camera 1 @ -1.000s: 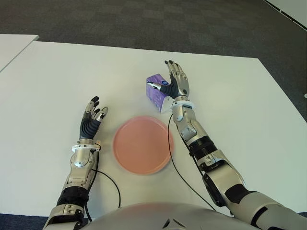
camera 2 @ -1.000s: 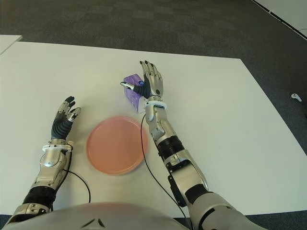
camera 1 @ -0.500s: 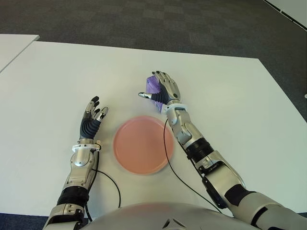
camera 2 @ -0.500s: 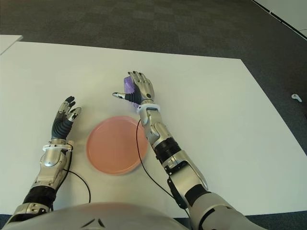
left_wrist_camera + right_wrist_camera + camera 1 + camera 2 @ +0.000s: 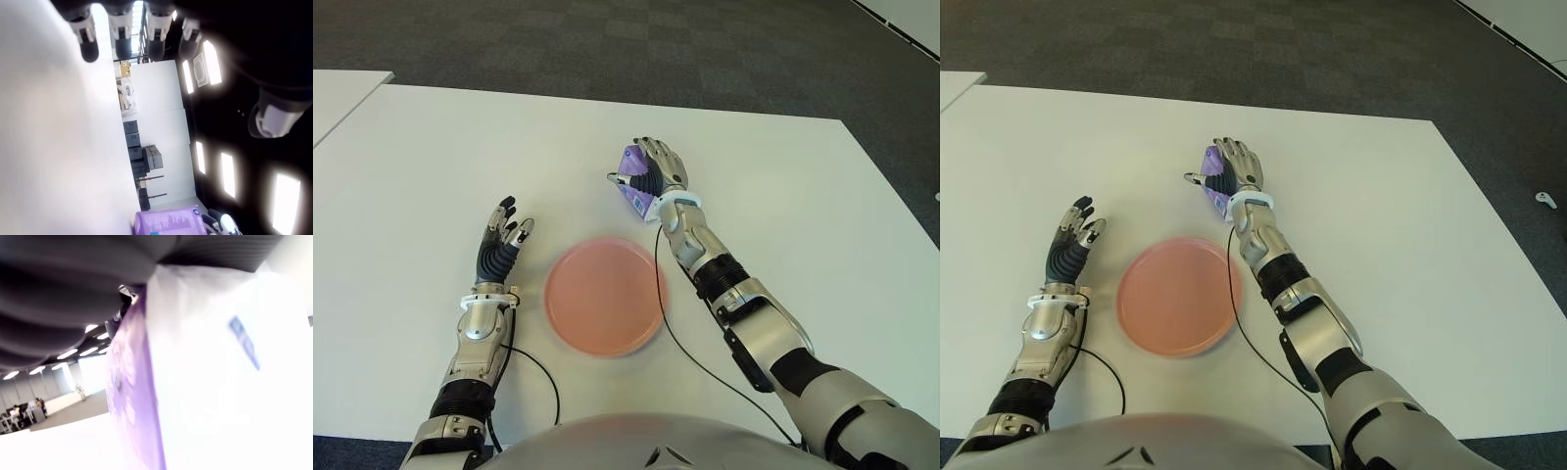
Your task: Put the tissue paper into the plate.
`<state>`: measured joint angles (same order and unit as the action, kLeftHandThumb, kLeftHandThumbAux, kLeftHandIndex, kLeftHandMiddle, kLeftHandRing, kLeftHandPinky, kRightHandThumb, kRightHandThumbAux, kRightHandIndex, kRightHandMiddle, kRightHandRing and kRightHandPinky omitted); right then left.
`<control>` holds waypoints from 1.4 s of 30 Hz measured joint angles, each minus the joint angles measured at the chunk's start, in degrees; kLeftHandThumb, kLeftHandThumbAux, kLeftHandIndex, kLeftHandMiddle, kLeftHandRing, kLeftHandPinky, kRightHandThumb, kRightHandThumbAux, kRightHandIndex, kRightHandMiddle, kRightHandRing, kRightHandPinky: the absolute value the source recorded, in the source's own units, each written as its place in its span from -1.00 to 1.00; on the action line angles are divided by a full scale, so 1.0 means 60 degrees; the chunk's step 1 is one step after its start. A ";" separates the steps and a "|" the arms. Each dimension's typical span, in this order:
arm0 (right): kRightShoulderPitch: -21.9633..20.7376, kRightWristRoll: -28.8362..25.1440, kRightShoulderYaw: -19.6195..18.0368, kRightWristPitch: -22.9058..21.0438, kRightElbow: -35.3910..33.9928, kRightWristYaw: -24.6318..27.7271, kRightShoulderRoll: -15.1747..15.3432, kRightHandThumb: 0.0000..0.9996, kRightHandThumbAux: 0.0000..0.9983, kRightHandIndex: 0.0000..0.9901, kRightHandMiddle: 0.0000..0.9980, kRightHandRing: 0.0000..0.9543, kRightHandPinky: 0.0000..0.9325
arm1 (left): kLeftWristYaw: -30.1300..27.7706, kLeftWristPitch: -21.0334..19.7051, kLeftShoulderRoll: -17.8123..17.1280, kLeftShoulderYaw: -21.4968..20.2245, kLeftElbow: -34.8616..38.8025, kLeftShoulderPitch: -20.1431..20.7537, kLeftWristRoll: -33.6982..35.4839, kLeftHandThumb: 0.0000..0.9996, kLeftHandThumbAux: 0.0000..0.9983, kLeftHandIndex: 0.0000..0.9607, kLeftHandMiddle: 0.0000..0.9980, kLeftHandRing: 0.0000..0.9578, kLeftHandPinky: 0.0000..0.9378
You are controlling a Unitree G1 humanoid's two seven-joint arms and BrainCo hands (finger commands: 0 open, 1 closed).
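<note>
Left eye view: we are holding our right hand fingers open at the tissue pack to carry it to the plate. Our left hand, fingers apart, is waiting beside the plate.

The table is smooth, matt white; the pink plate looks like smooth plastic with a dull sheen. The purple-and-white tissue pack has a glossy wrapper; the right hand next to it is silver metal with black rubbery joints.
</note>
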<state>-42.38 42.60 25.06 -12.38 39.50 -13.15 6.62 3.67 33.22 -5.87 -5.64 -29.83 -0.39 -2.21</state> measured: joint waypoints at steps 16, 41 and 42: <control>-0.1029 -0.1369 -0.1079 0.0363 0.2492 -0.0917 -0.0208 -0.76 -0.38 -1.00 -1.00 -1.00 -1.00 | 0.0274 0.0139 0.0009 -0.0004 0.0093 -0.0058 -0.0061 -1.00 -0.13 -1.00 -1.00 -1.00 -1.00; -0.1160 -0.2398 -0.1837 0.1146 0.3448 -0.1664 -0.0208 -0.74 -0.37 -1.00 -1.00 -1.00 -1.00 | 0.0307 0.0139 -0.0064 -0.0038 0.0050 -0.0064 -0.0050 -1.00 -0.11 -1.00 -1.00 -1.00 -1.00; -0.1159 -0.2418 -0.1836 0.1159 0.3458 -0.1660 -0.0206 -0.74 -0.37 -1.00 -1.00 -1.00 -1.00 | 0.0306 0.0139 -0.0072 -0.0037 0.0047 -0.0063 -0.0049 -1.00 -0.12 -1.00 -1.00 -1.00 -1.00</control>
<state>-49.34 28.09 14.04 -5.43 60.25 -23.11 5.39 5.51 34.05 -6.30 -5.86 -29.55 -0.77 -2.51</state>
